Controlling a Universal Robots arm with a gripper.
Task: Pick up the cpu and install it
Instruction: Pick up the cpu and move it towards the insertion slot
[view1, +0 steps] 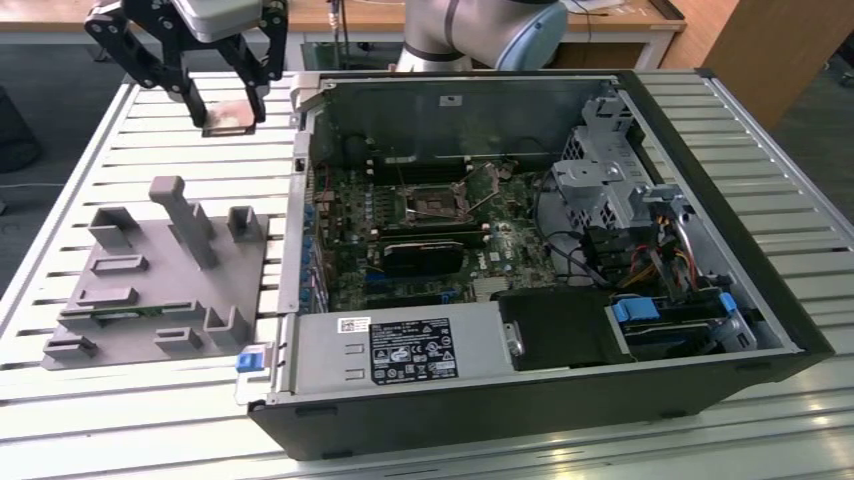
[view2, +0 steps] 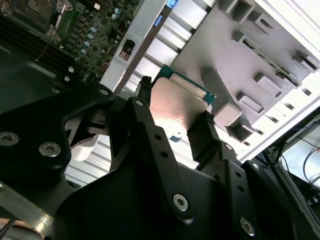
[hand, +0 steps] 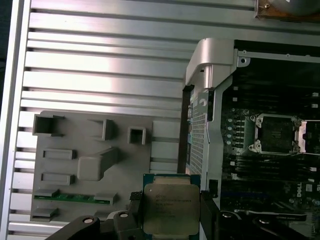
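gripper (view1: 230, 108): fingers (hand: 207, 207) are clamped on two opposite edges of the cpu (hand: 171, 212) | cpu: held in the air above the slatted table (view1: 160, 160), outside the open computer case (view1: 304, 150), near its outer wall, grey tray (view1: 134, 290) nearby | socket (hand: 276, 134): seen inside the case, well apart from the cpu | room: bare slats are seen under the gripper

The gripper (view1: 230, 110), clamped on the cpu (view1: 230, 120), hangs over bare slatted table (view1: 147, 150), clear of the grey tray (view1: 187, 300) and its upright posts. The case's side wall (view1: 302, 200) stands between the gripper and the motherboard socket (view1: 437, 207). The case is open above the socket. The drive cage (view1: 601, 170) and cables (view1: 587, 255) are well apart from the socket, on the exterior view's right. The power supply (view1: 400, 350) closes the end nearest the exterior camera.
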